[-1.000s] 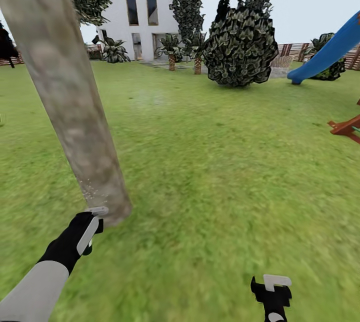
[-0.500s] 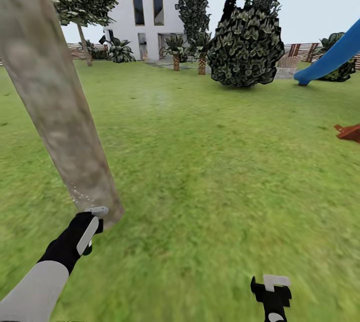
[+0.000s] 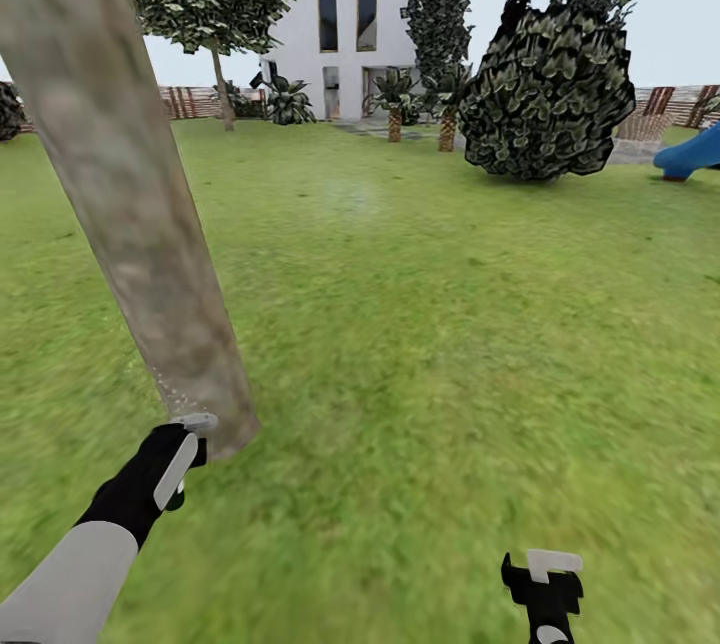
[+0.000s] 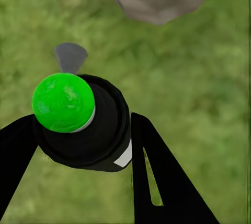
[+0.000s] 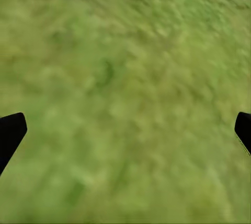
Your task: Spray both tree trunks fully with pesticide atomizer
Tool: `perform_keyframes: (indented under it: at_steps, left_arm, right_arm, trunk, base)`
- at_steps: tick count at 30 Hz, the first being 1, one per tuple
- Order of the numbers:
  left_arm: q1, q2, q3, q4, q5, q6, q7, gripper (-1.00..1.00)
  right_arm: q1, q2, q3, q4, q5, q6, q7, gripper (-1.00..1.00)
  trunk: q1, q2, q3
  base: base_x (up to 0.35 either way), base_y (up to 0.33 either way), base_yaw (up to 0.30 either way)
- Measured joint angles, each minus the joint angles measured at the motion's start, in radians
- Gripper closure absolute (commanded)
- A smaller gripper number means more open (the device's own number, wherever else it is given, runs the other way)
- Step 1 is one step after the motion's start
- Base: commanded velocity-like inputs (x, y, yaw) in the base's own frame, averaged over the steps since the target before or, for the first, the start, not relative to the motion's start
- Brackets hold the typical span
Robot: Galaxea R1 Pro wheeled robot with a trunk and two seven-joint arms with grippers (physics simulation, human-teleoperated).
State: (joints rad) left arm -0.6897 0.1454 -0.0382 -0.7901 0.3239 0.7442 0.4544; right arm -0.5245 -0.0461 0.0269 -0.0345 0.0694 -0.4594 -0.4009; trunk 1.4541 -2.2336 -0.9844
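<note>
Trunk (image 3: 130, 214) mottled, smooth, whitish specks (image 3: 165, 386) near base | our left gripper (image 4: 78, 145) clamps round dark atomizer (image 4: 83, 125) | right gripper (image 5: 125, 130) spread over blurry grass (image 3: 450, 324)

Black, green-capped atomizer (image 4: 83, 125) sat clamped in left gripper (image 3: 180, 464), near tree trunk (image 3: 130, 204) base. Whitish pesticide specks (image 3: 172, 392) dotted the pale mottled trunk low down.

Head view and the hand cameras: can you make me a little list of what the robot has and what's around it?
left gripper: shut on the pesticide atomizer
right gripper: open, holds nothing, over grass
tree trunk: thick, pale, leaning, just ahead of the left gripper
pesticide: whitish specks low on the trunk
far away: white house, blue slide
</note>
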Motion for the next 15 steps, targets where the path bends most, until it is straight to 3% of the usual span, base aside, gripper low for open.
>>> perform_keyframes:
  at_steps: [8,11,15]
  left_arm:
    - [0.000,0.000,-0.001,0.000,0.000,0.000,0.000,1.00]
    - [0.000,0.000,-0.001,0.000,0.000,0.000,0.000,1.00]
    - [0.000,0.001,0.001,0.000,0.002,0.002,-0.001,1.00]
  right_arm:
    - [0.000,0.000,0.000,0.000,0.000,0.000,-0.001,-1.00]
    - [0.000,0.000,0.000,0.000,0.000,0.000,0.000,-1.00]
    - [0.000,0.000,0.000,0.000,0.000,0.000,0.000,-1.00]
  trunk:
    - [0.000,0.000,0.000]
    - [0.001,0.000,0.000]
    - [0.000,0.000,0.000]
  base:
    - [0.062,-0.263,0.017]
    - [-0.090,-0.252,0.216]
    - [-0.041,-0.053,0.269]
